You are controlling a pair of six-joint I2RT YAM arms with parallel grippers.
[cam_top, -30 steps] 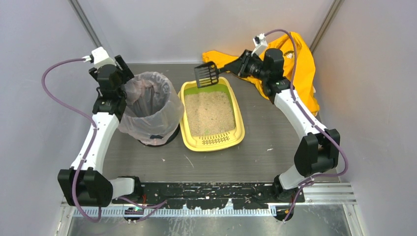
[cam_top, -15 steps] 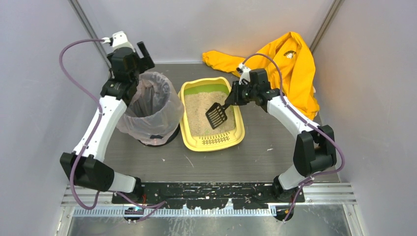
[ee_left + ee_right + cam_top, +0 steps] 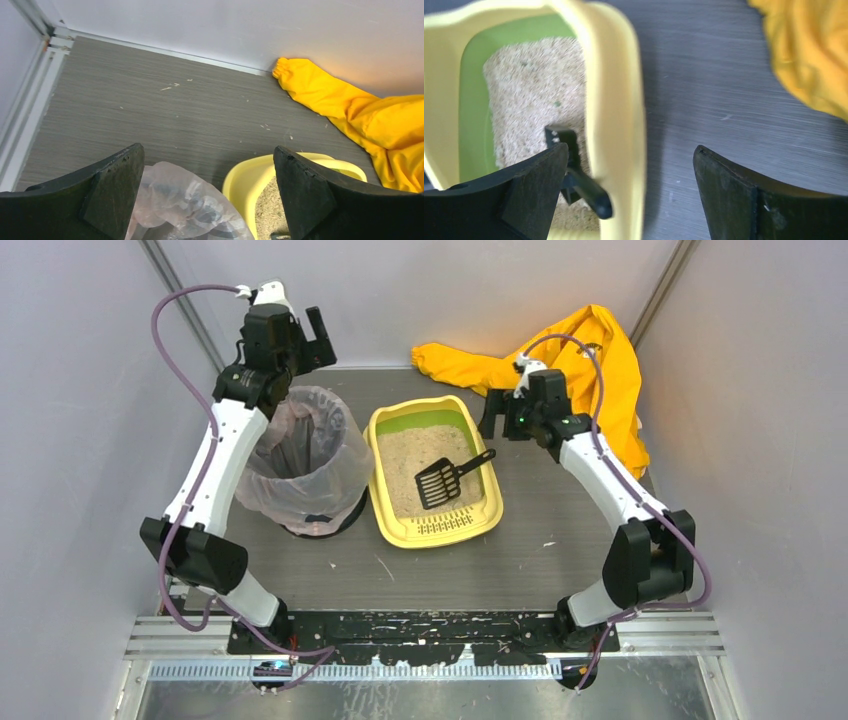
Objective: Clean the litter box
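Note:
The yellow litter box with a green inner wall and beige litter sits mid-table. A black slotted scoop lies free on the litter, its handle leaning on the right rim. My right gripper hovers open just past the box's far right corner, holding nothing. In the right wrist view the box rim and the scoop handle lie below the open right gripper. My left gripper is raised behind the bin, open and empty. The left wrist view shows the left gripper above and behind the bin.
A round bin lined with a translucent bag stands left of the litter box, its bag showing between the left fingers. A yellow garment lies crumpled at the back right, near the right arm. Walls close in on three sides.
The right gripper brought the scoop down into the litter box, let go of it and drew back to the far right. The left arm rose and swung backward behind the bin.

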